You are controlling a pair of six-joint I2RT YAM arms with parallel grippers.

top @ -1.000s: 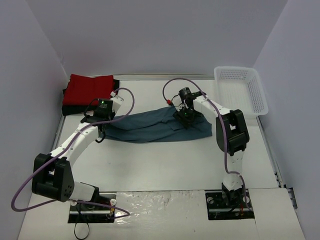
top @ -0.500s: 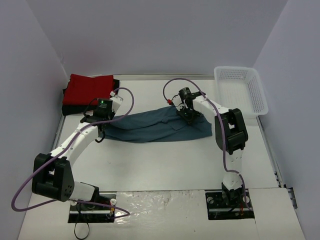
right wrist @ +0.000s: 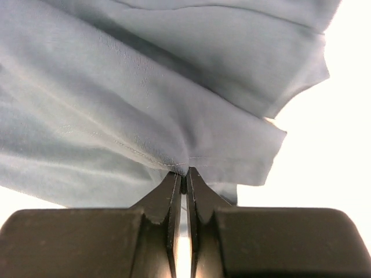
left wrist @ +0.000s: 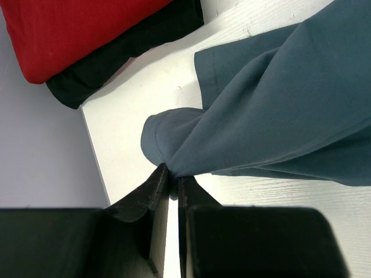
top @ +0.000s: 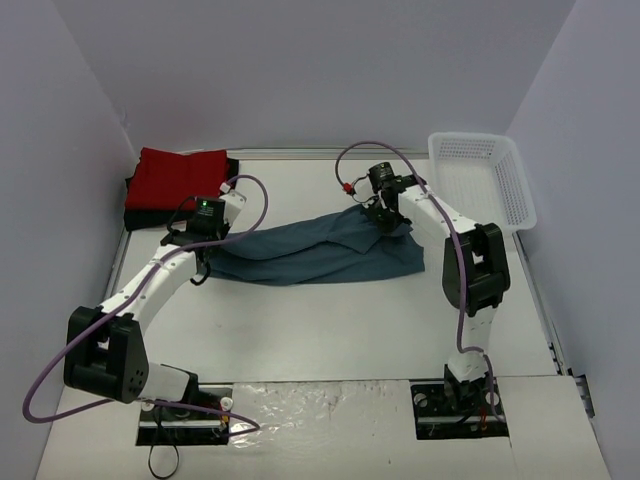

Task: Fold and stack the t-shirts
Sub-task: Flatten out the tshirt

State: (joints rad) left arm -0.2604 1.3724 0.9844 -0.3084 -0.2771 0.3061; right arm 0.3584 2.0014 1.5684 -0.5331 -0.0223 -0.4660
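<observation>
The black shirt (left wrist: 145, 39) is mostly hidden under the red shirt (left wrist: 75, 29), which the left wrist view cuts off at the top. The blue shirt (right wrist: 145, 87) runs past the edges of both wrist views.

Table (top: 320, 320) was a plain white top, nothing fancy. Across the middle lay the teal shirt (top: 300, 258), bunched into a long rumpled band running left to right, not flat at all, creases everywhere. In the far left corner sat the black shirt (left wrist: 145, 40), folded, right on the table. The red shirt (top: 180, 172) was folded on top of it, so only a dark edge peeked out along the sides. Far right corner had the white lattice basket (top: 465, 148), a bit apart from the teal one. My left base (top: 180, 400) and right base (top: 462, 400) were bolted along the near edge.
</observation>
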